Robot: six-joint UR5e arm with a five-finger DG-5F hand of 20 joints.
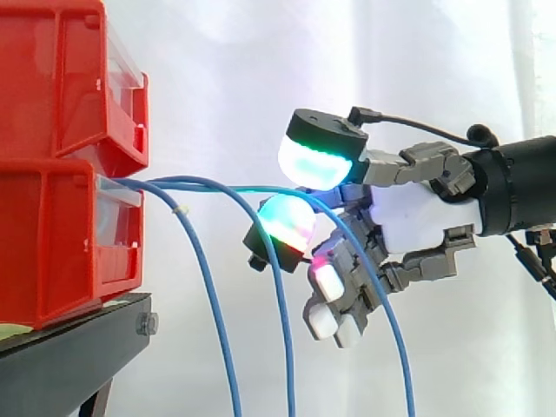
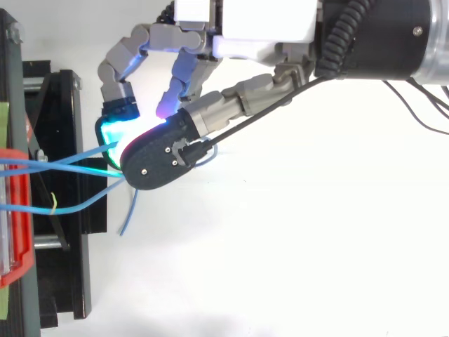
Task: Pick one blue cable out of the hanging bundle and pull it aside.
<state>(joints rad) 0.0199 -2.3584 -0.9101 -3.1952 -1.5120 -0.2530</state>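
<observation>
Three thin blue cables come out of the lower red bin (image 1: 52,252) and arc to the right, then hang down. The outermost blue cable (image 1: 383,295) runs between two glowing pads of my hand (image 1: 421,217): a cyan-green pad (image 1: 314,162) above it and a green-red pad (image 1: 287,222) below. Those pads are closed on the cable and have drawn it away from the bin. The other two cables (image 1: 217,339) (image 1: 282,339) hang free nearer the bin. Seen from above, my hand (image 2: 259,28) reaches left and its pads (image 2: 116,133) meet where the cable bundle (image 2: 70,168) fans out. My remaining fingers curl downward.
Two red bins (image 1: 69,78) are stacked on a black stand (image 1: 69,356) at the left, and the stand's frame (image 2: 63,267) also shows from above. A small pale tie (image 1: 181,211) sits on one free cable. A white curtain hangs behind.
</observation>
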